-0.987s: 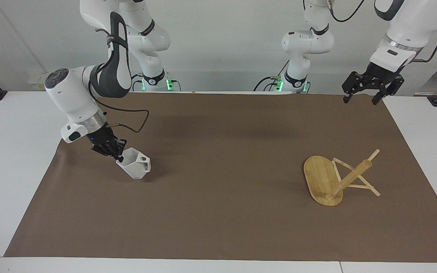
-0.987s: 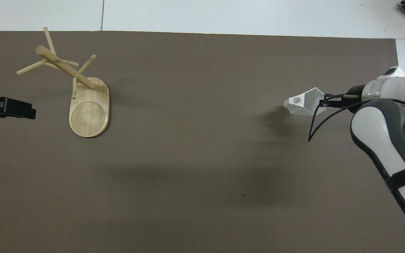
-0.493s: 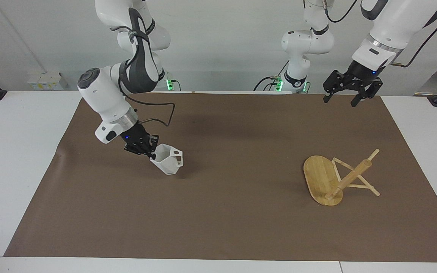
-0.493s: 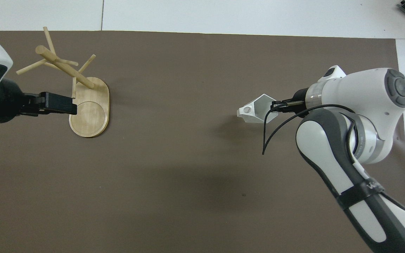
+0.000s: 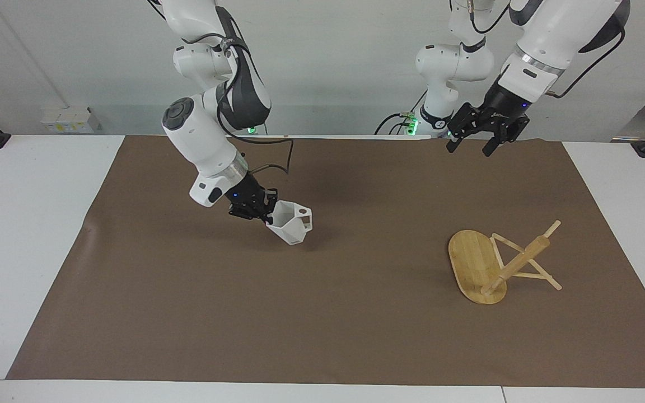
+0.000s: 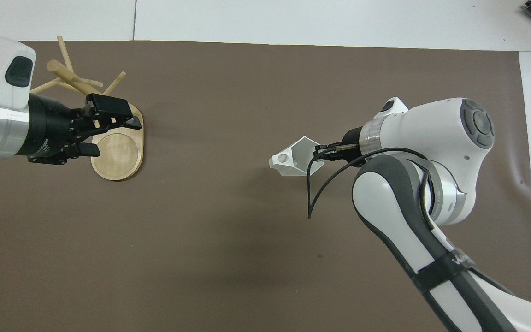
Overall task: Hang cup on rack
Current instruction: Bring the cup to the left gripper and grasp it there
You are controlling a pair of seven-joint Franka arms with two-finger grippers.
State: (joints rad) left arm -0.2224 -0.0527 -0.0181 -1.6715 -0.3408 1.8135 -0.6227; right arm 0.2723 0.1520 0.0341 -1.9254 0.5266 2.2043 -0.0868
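The white faceted cup [image 5: 291, 224] hangs tilted above the brown mat, its holed handle toward the left arm's end; it also shows in the overhead view [image 6: 293, 159]. My right gripper [image 5: 263, 215] is shut on the cup's rim [image 6: 318, 152]. The bamboo rack [image 5: 496, 263] stands upright on the mat toward the left arm's end, its post rising from the flat base and its pegs clear of the mat. My left gripper [image 5: 469, 150] is open and empty, high over the mat. Seen from above, my left gripper [image 6: 113, 136] covers part of the rack's base [image 6: 122, 157].
The brown mat [image 5: 322, 324] covers most of the white table [image 5: 20, 224]. A cable [image 6: 314, 193] loops from the right arm's wrist beside the cup.
My right gripper has carried the cup from the right arm's end toward the table's middle. My left gripper has swung inward and now overlaps the rack from above.
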